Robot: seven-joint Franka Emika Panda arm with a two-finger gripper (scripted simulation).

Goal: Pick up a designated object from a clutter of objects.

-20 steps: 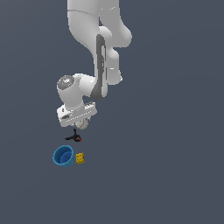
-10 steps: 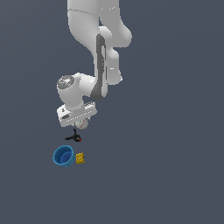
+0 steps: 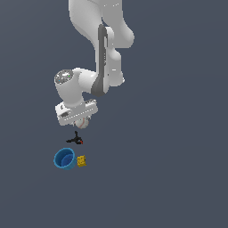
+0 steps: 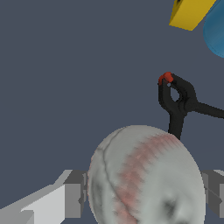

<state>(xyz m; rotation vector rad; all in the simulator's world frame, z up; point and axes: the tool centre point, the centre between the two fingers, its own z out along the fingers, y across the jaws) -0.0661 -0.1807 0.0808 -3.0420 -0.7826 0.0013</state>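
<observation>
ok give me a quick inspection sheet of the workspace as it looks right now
surface: plain dark grey ground, no edge or marking seen
job's thing: white baseball with red stitching sits between the fingers, under the gripper in the exterior view
clutter: black tool with a red spot lies just beyond the ball; blue cup, opening showing, with a yellow block close at its exterior view's right
grippers: one, fingers at both sides of the baseball; contact looks likely, lift cannot be told
cables: nothing seen
surroundings: nothing seen besides the white arm
</observation>
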